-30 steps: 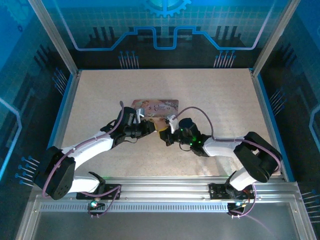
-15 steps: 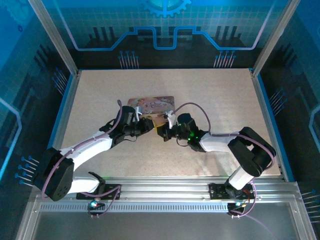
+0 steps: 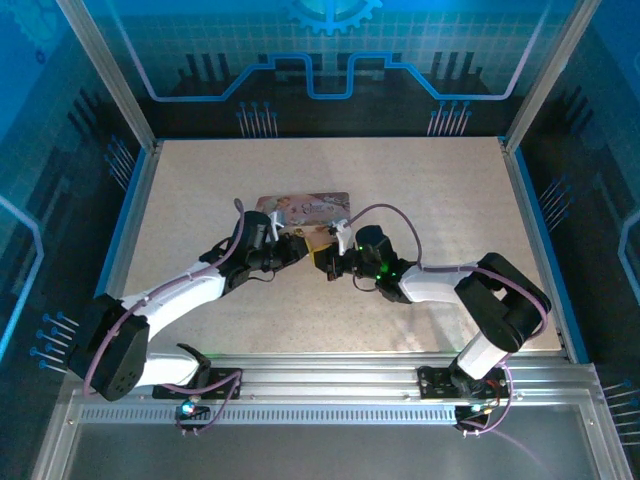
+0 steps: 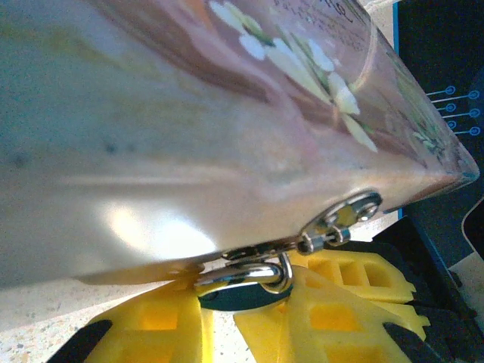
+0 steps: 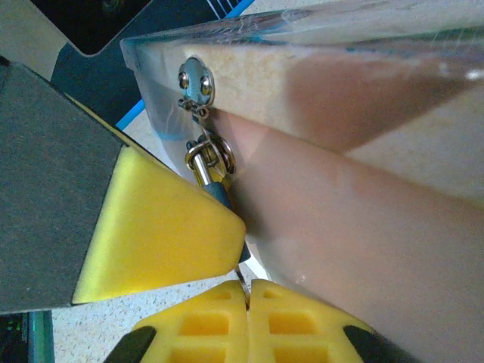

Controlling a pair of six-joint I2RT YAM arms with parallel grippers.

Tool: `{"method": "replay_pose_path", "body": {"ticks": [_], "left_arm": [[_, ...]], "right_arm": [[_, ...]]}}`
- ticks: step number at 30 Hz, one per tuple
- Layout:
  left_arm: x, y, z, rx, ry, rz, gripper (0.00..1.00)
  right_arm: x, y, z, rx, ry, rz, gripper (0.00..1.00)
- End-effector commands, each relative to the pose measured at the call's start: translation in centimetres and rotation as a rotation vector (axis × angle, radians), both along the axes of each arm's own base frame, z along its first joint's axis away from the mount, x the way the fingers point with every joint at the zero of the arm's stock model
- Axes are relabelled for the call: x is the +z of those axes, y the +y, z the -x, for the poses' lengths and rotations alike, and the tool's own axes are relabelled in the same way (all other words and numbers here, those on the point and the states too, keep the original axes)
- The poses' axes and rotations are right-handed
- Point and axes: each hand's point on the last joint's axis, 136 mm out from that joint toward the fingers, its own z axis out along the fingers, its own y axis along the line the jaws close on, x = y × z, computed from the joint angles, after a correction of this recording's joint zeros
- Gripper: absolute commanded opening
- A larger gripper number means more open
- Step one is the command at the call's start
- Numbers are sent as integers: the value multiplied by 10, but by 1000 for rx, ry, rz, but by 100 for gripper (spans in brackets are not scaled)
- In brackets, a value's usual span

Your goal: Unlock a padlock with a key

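**Both grippers meet at the padlock on the tin's edge**

The left gripper (image 3: 298, 250) and the right gripper (image 3: 325, 264) face each other tip to tip, just on the near side of the pink illustrated tin (image 3: 305, 207), which lies on the speckled table (image 3: 440, 190); the padlock sits in the small gap between the two tips, too small to make out from the top camera.

In the left wrist view the left gripper (image 4: 234, 304) has its yellow fingers (image 4: 151, 327) drawn in on either side of the padlock (image 4: 236, 296); the dark body lies wedged between the pads, so the jaws pinch it rather than stand spread. Just beyond the fingertips the thin shackle loops up to a small riveted hasp plate (image 4: 349, 212) on the tin's (image 4: 189, 151) side wall; the tin wall rises directly ahead of the fingers.

In the right wrist view the right gripper (image 5: 248, 293) has its two yellow fingers pressed together on the key (image 5: 240, 274); only a thin dark sliver shows, sticking out ahead of the fingertips and pointing at the bottom of the padlock (image 5: 218, 190). Whether the key's tip is inside the keyhole cannot be told. The padlock hangs just ahead of the right fingertips, its bluish-dark body partly covered by a yellow finger of the left gripper (image 5: 159, 227) that comes in from the left; its shackle is closed through the ring below the hasp plate (image 5: 196, 80), against the tin (image 5: 363, 227) to the right of the fingers.
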Motion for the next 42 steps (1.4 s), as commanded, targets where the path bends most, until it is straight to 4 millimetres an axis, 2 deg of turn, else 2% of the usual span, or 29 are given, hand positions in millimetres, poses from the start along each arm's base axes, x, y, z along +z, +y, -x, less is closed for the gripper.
{"method": "replay_pose_path", "body": {"ticks": [1, 12, 17, 21, 34, 42], "left_arm": [[22, -44, 24, -228, -52, 141, 13], [-7, -52, 22, -233, -14, 137, 13], [-20, -56, 23, -239, 4, 137, 15], [-28, -55, 23, -230, 10, 137, 19], [-42, -52, 16, -187, -1, 126, 34], [-42, -41, 20, -151, -7, 105, 51]], "right_arm": [[66, 19, -6, 32, -169, -195, 7], [20, 8, 3, -40, -67, -163, 7], [12, 3, 2, -83, -38, -185, 6], [9, 5, 5, -76, -20, -186, 7], [-39, 1, 20, -134, 95, -150, 6], [-55, -2, 21, -179, 155, -143, 6]]}}
